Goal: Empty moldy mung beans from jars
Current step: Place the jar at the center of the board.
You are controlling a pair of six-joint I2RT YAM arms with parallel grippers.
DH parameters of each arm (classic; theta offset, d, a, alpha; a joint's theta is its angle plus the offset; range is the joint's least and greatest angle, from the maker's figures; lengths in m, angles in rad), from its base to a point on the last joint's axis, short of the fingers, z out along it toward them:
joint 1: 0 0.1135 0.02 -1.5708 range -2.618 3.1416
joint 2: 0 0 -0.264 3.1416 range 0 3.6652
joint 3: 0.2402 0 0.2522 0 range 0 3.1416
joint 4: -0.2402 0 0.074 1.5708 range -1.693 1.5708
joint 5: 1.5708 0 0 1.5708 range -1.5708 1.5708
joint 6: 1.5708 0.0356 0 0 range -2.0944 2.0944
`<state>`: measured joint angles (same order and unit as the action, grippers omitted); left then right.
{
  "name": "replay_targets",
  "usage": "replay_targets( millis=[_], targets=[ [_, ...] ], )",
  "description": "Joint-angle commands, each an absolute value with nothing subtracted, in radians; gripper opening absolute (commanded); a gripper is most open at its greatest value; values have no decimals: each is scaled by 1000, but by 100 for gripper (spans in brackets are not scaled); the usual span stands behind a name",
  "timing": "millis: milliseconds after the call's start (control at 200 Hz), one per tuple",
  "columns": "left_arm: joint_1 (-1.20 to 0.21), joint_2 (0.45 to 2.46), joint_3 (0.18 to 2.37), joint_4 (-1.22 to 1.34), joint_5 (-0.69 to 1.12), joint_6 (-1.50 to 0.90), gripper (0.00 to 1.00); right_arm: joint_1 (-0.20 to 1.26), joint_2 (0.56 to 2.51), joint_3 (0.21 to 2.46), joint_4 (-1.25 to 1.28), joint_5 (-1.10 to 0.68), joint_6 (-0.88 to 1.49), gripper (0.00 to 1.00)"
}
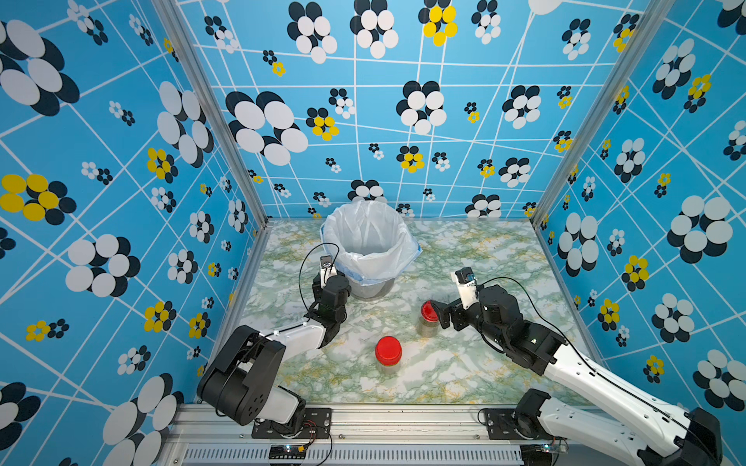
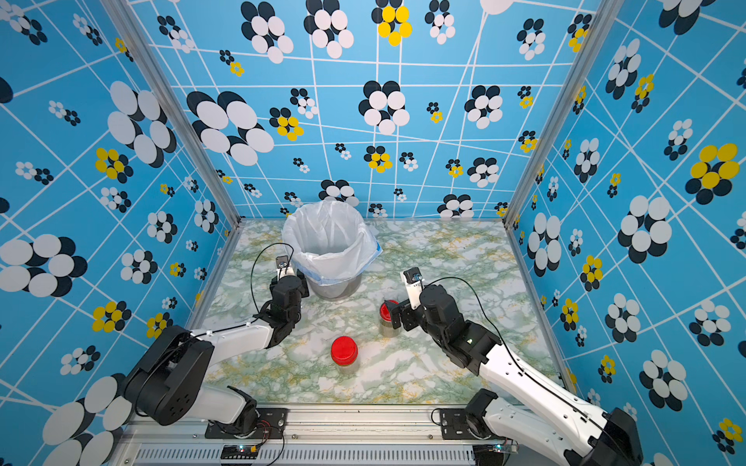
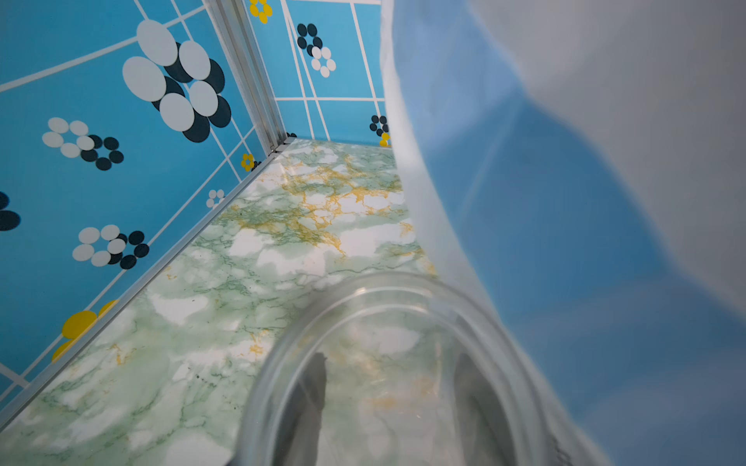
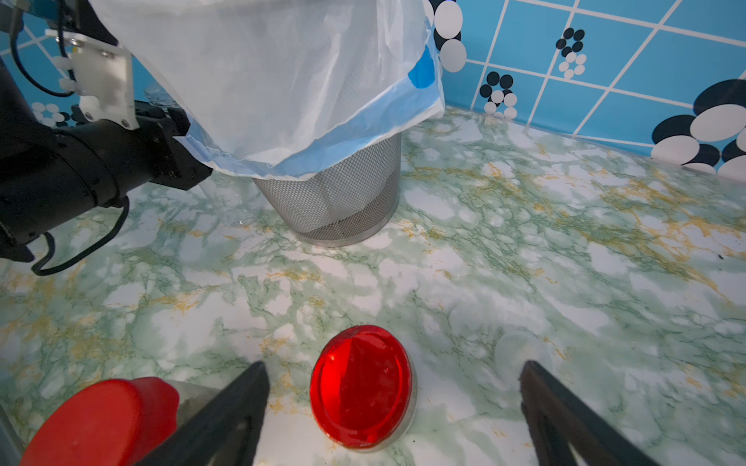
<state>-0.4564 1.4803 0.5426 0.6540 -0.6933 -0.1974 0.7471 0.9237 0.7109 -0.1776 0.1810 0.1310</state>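
Two robot arms reach over a green-marbled table (image 1: pixel 476 375) hemmed in by blue, flower-patterned walls (image 1: pixel 121 161). Left of centre in both top views, the left gripper (image 3: pixel 392 357) is clenched on a clear jar (image 3: pixel 387 306), its dark fingers (image 3: pixel 313 403) showing through the see-through wall. The jar sits hard against the white bag (image 1: pixel 365 230) lining a mesh bin (image 4: pixel 347 189) at the back of the table. Right of centre, the right gripper (image 4: pixel 393 364) is spread wide and grasps nothing, with one finger on each side of a second jar (image 1: pixel 427 329). That jar's red lid (image 1: pixel 429 310) sits at a tilt, though from here it is hard to say whether it is screwed on or loose. A third jar (image 1: pixel 388 366) stands upright alone at lower centre under its red cap (image 1: pixel 388 349), apart from both arms.
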Motion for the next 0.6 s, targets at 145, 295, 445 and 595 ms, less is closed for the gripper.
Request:
replay_targets(
  millis=[145, 295, 445, 595],
  targets=[
    [-445, 1545, 516, 761, -770, -233, 40, 742, 916, 683, -201, 148, 120, 99],
    [-449, 1551, 481, 818, -788, -243, 53, 742, 921, 675, -200, 135, 123, 99],
    [-473, 1523, 477, 850, -794, -166, 70, 742, 934, 680, -198, 99, 132, 99],
    [-509, 1494, 486, 854, -802, -114, 77, 742, 943, 679, -185, 40, 141, 99]
  ],
)
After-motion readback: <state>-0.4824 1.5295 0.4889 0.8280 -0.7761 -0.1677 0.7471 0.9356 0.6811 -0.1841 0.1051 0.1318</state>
